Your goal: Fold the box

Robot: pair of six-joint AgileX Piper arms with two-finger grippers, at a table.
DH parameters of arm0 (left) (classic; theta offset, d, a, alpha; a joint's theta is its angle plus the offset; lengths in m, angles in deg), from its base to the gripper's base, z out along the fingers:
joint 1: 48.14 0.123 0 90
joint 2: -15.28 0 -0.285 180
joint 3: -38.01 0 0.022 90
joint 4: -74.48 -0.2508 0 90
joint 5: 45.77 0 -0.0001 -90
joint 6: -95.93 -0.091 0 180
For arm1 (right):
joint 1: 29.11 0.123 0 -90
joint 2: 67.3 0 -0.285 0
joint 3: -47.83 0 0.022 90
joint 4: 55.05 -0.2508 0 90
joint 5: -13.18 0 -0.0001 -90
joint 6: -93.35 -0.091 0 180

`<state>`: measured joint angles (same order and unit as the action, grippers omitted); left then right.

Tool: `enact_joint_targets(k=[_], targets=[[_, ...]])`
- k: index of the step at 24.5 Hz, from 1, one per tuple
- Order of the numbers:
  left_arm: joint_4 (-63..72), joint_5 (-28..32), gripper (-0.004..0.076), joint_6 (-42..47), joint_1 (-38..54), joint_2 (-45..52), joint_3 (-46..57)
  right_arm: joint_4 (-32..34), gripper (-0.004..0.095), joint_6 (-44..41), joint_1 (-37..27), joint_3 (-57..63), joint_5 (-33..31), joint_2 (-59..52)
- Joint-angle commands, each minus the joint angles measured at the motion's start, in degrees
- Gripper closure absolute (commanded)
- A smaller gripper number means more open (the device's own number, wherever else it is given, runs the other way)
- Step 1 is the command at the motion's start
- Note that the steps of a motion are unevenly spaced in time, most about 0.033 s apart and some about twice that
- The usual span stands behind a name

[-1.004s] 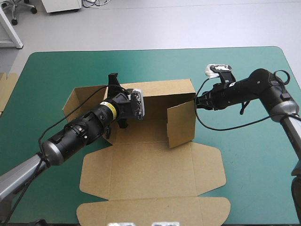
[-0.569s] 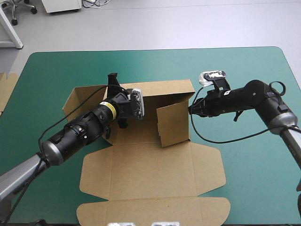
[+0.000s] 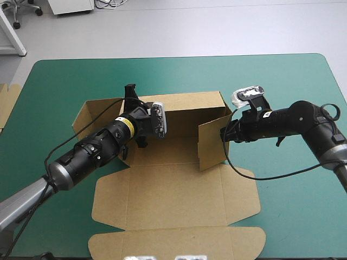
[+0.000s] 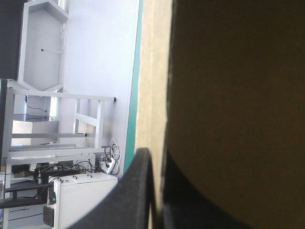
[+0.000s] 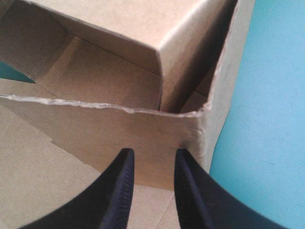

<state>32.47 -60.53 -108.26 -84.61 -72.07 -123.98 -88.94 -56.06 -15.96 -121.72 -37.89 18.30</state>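
The box (image 3: pixel 179 203), matte brown corrugated board, is seen mid-frame on a smooth teal-green cover (image 3: pixel 293 206), lid flat, walls raised. Its back wall (image 3: pixel 190 103) is clamped by the left gripper (image 3: pixel 129 91); the right gripper (image 3: pixel 223 132), narrowly parted, is set against a side flap (image 3: pixel 211 146).

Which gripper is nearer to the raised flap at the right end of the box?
Right. The right gripper is at the outer face of that flap; the left gripper grips the back wall of the box, toward its left end.
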Motion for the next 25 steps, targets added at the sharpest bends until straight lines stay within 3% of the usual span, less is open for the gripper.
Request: enact_joint_targets(k=[1, 3, 7, 10, 14, 19, 25], targets=[[1.7, 0.1, 0.0734, 1.7, -0.3, 1.0, -0.9, 0.1, 0.0622, 0.1, 0.1, -1.3, 2.0, -1.9], [1.7, 0.1, 0.0734, 1.7, -0.3, 1.0, -0.9, 2.8, 0.0623, -2.0, 0.1, -1.3, -0.3, -2.2], [1.7, -0.1, 0.0734, 1.7, -0.3, 1.0, -0.9, 13.5, 0.0625, -12.7, 0.1, -1.5, 3.5, -5.7], [1.3, 0.6, 0.0734, 1.7, -0.3, 1.0, -0.9, 19.8, 0.0625, -21.3, -1.5, -5.5, -1.1, -6.4], [1.3, 0.8, 0.0734, 1.7, -0.3, 1.0, -0.9, 18.4, 0.0625, -20.7, -7.3, -12.5, -1.2, -5.5], [0.0, 0.9, 0.0734, 1.7, -0.3, 1.0, -0.9, 10.8, 0.0625, -14.9, -13.5, -20.1, -5.1, 1.4], [-1.8, 0.8, 0.0734, 1.7, -0.3, 1.0, -0.9, 9.4, 0.0625, -14.0, -14.2, -26.6, -7.2, 11.8]])
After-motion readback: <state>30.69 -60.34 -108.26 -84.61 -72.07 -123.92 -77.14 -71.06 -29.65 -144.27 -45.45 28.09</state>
